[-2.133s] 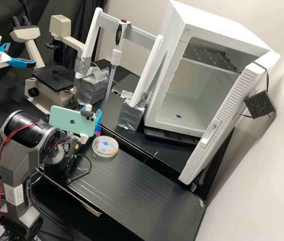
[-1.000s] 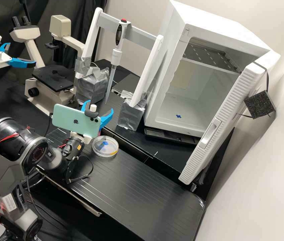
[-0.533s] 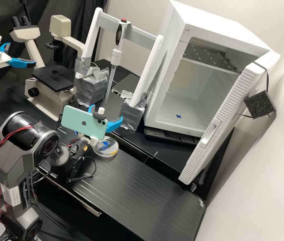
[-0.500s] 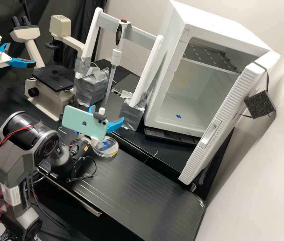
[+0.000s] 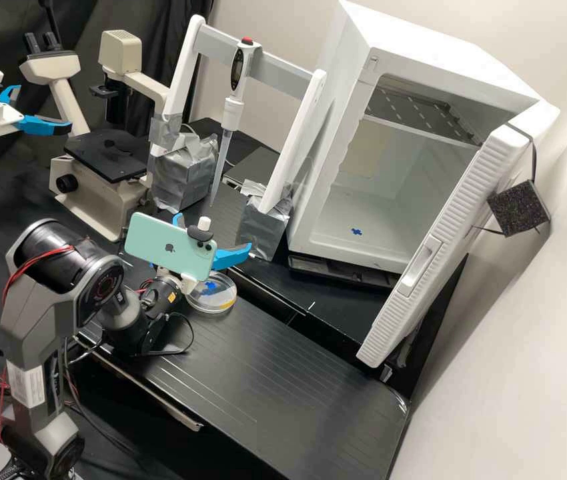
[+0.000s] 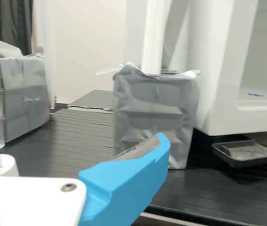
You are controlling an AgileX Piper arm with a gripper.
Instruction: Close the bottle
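I had the two blue fingers of my gripper (image 5: 214, 231) spread apart, above the bench, and I could not tell whether anything lay between them. From my wrist I saw one finger (image 6: 133, 181) close, its grey pad turned inward; beside it was a white rounded piece (image 6: 5, 165) I could not name. I could not tell where the bottle was. A pale green phone (image 5: 170, 247) rode on my wrist.

Near my wrist lay a clear round dish (image 5: 213, 300) with a blue mark, flat on a black ridged board (image 5: 277, 380). Light streaked the board's grooves, and its far edge ran beside a dark gap. Past that, more black surface (image 5: 323, 307) carried two blocks wrapped in silver tape, the nearer one (image 5: 263, 230) and the farther one (image 5: 183, 177). They footed a white stand (image 5: 277, 63), where a pipette (image 5: 232, 113) hung tip down.

To one side a white cabinet (image 5: 362, 83) gaped, its ribbed door (image 5: 457, 207) swung out and a blue mark on its floor. To the other stood a cream microscope (image 5: 90, 193). Behind were dark curtains (image 5: 137, 13) and a pale wall (image 5: 530, 347).
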